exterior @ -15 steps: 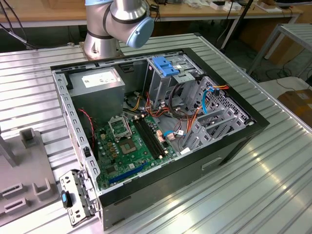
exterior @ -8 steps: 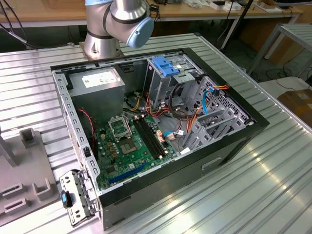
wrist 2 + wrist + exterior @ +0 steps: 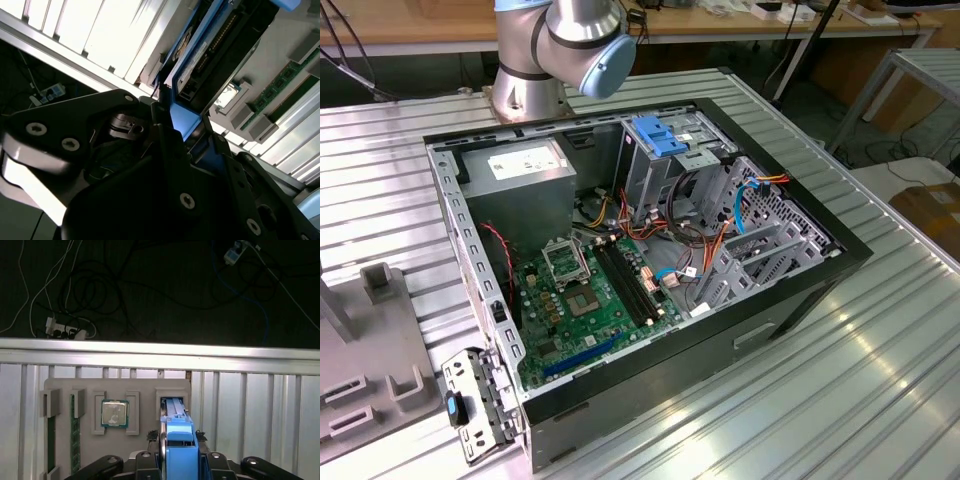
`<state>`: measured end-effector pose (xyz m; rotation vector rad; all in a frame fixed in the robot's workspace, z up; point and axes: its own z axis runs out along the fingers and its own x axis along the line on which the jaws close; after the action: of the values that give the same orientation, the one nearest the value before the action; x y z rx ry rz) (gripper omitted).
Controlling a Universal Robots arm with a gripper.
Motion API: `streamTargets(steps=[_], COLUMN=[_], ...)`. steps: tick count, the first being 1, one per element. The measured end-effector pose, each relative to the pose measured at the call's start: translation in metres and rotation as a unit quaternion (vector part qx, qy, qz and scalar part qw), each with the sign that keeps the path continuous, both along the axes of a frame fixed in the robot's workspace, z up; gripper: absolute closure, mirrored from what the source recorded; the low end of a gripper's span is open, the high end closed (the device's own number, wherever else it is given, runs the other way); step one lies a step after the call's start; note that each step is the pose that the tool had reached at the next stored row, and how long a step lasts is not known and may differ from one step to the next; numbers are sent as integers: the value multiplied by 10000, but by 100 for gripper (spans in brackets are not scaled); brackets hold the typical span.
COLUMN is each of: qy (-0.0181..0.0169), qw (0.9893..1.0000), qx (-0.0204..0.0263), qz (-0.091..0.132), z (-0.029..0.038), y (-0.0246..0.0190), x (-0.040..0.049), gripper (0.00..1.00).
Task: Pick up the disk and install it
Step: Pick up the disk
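Observation:
The disk [image 3: 172,412] stands on edge in a slot of the grey parts tray [image 3: 140,390], and its bright blue carrier rail faces the camera in the first wrist view. My gripper [image 3: 179,452] straddles that rail, with a black finger [image 3: 152,460] pressed against each side, shut on the disk. In the second wrist view the disk [image 3: 220,50] runs away from the gripper [image 3: 182,132], its dark circuit side and blue rail showing. The arm's base [image 3: 555,50] stands behind the open computer case [image 3: 650,370] in the exterior view.
The tray also holds a processor chip [image 3: 114,414] and a green memory stick [image 3: 72,432]. Inside the case are a metal drive cage with a blue bracket [image 3: 665,135], a grey power-supply box [image 3: 520,165] and the green motherboard [image 3: 590,300]. The ribbed table [image 3: 840,380] ends at an edge [image 3: 160,347] beyond the tray.

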<state>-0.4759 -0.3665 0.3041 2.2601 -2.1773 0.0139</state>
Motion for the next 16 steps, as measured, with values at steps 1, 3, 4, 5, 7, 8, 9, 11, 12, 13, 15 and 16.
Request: streamTargets(steps=[1, 3, 4, 5, 7, 8, 9, 11, 12, 13, 15, 16], qy=[-1, 0, 0, 0, 1, 0, -1, -4, -4, -7, -11, -12], qw=[10000, 10000, 10000, 10000, 10000, 10000, 10000, 10000, 10000, 10000, 10000, 10000], qx=[0, 0, -1, -1, -1, -1, 0, -1, -2, -2, -2, -2], qz=[0, 0, 0, 0, 0, 0, 0, 0, 0, 0, -2, -2], z=[5, 39, 56, 84, 204, 254, 315, 417, 446, 494, 635, 697], y=[0, 0, 0, 0, 0, 0, 0, 0, 0, 0, 0, 0], x=[0, 0, 0, 0, 0, 0, 0, 0, 0, 0, 0, 0], gripper=[63, 63, 63, 63, 63, 63, 63, 63, 63, 63, 63, 63])
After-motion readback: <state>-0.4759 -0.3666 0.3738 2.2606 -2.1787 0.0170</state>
